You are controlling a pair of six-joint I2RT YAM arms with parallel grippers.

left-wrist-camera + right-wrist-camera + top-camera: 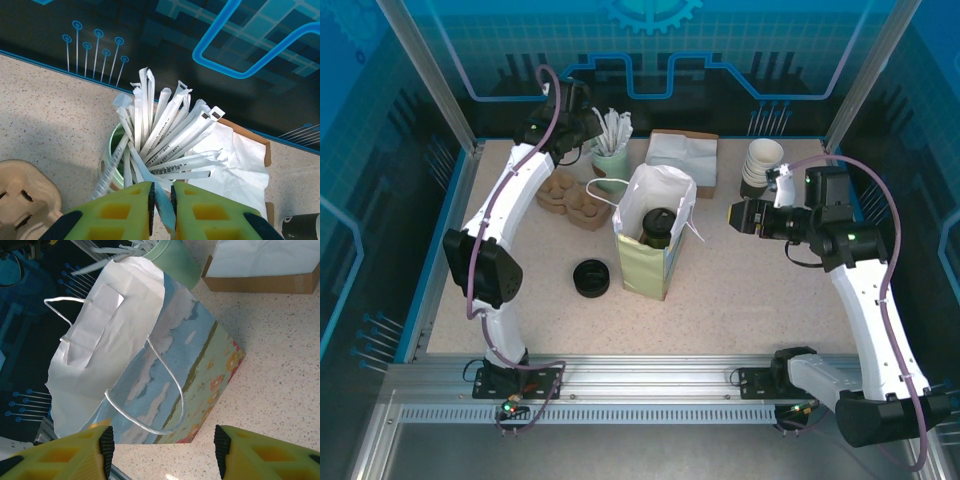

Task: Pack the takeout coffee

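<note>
Top external view: takeout coffee (657,226) lodged upright inside the open paper bag (645,270), mid-table (750,300).
The bag is stood mouth-up, presumably so that items can be lowered in, and the cup's black lid is seen just below the rim. The right gripper (162,440) is held high to the right of the bag, claw well apart and nothing between, judged ready to steady the bag. The left gripper (162,194) is positioned over the green straw holder (115,145) at the table's far edge, claw nearly together but not yet closed on one wrapped straw (164,206), judged intended for the bag.
</note>
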